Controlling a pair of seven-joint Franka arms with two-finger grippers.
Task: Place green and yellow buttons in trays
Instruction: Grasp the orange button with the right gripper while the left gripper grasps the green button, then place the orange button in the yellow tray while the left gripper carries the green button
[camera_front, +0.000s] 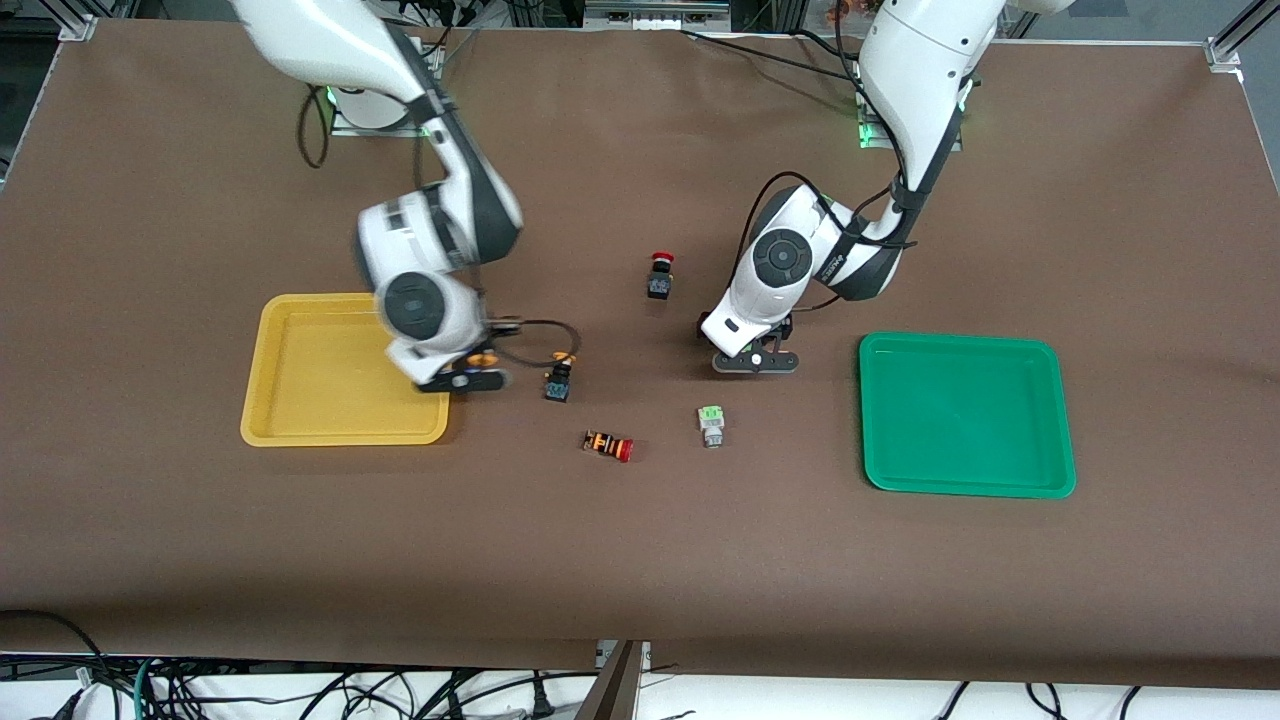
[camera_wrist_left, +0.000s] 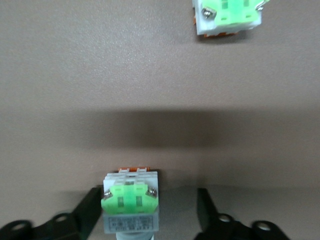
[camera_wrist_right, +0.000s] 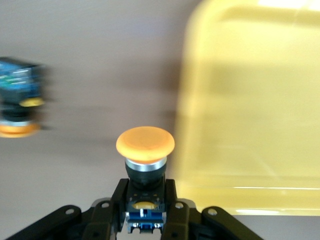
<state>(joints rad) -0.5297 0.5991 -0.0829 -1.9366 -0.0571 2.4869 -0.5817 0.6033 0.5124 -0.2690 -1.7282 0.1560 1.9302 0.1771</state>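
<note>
Front view: the right pincer (camera_front: 470, 376) hangs over the rim of the shallow yellow plastic tray (camera_front: 320, 385), at the tray's three o'clock edge. In the right wrist view it is clamped on the black-and-blue body of a switch with a round yellow-orange cap (camera_wrist_right: 145, 142), cap pointing away from the wrist. That grip leaves the cap free and looks suited to setting the switch down inside the tray. A second yellow-capped switch (camera_front: 557, 383) lies on the brown table (camera_front: 640, 560) at three o'clock from this pincer.

The left pincer (camera_front: 755, 362) is low over the table at nine o'clock from the green plastic tray (camera_front: 965, 415). In the left wrist view its fingers (camera_wrist_left: 90, 207) stand apart, straddling a whitish-grey switch with a light-green square face (camera_wrist_left: 131, 202). One finger is just beside the switch, the other clear of it, so the grasp seems not yet made. The other green-faced switch (camera_front: 711, 425) lies at seven o'clock from it.

Both trays appear empty.
</note>
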